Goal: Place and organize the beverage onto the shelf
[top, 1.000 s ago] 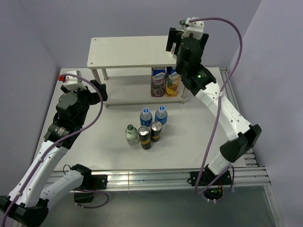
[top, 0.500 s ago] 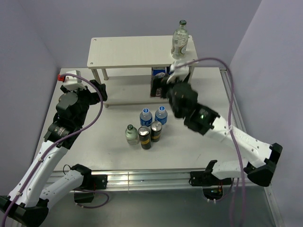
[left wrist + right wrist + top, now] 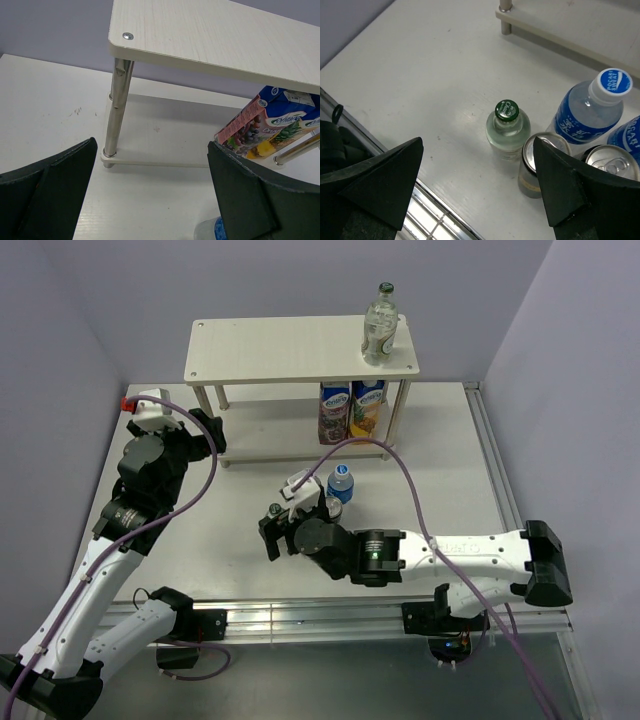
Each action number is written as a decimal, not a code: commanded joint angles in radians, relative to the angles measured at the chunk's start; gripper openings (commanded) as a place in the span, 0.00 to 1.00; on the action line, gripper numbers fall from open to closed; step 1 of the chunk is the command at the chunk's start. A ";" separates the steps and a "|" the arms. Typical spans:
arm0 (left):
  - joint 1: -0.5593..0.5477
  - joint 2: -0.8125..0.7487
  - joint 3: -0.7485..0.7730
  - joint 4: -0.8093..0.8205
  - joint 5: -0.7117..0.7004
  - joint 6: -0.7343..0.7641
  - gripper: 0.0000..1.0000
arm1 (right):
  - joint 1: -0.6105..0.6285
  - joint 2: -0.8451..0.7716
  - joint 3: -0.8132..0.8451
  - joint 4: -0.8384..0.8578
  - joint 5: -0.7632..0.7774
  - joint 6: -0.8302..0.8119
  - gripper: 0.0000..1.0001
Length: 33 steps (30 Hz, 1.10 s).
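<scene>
One clear glass bottle with a green cap (image 3: 378, 325) stands on the right end of the shelf's top board (image 3: 290, 350). On the table in front of the shelf stand another green-capped glass bottle (image 3: 507, 127), two blue-labelled water bottles (image 3: 592, 112) (image 3: 627, 137) and two dark cans (image 3: 542, 160) (image 3: 612, 162). My right gripper (image 3: 285, 525) (image 3: 477, 190) hovers open above this group, the glass bottle just ahead of its gap and nothing between its fingers. Near the shelf's left leg (image 3: 117, 110) my left gripper (image 3: 215, 432) (image 3: 150, 200) is open and empty.
Two juice cartons (image 3: 335, 412) (image 3: 365, 410) stand on the shelf's lower board (image 3: 165, 145) at its right end. A metal rail (image 3: 350, 615) runs along the table's front edge, close below my right gripper. Walls close in on the left, back and right.
My right arm has left the glass bottle standing on the shelf's top right corner. It has swung down and forward to hover over the drinks on the table. The left arm has not moved.
</scene>
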 commanded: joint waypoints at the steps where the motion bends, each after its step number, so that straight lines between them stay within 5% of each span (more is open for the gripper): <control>1: 0.004 -0.015 -0.006 0.026 -0.019 0.018 0.99 | -0.002 0.055 0.025 0.073 0.012 0.055 0.97; 9: 0.004 -0.016 -0.005 0.027 -0.019 0.019 0.99 | -0.046 0.198 0.046 0.124 -0.016 0.097 0.94; 33: 0.004 -0.007 -0.006 0.027 -0.006 0.013 0.99 | -0.152 0.284 -0.010 0.231 -0.025 0.149 0.81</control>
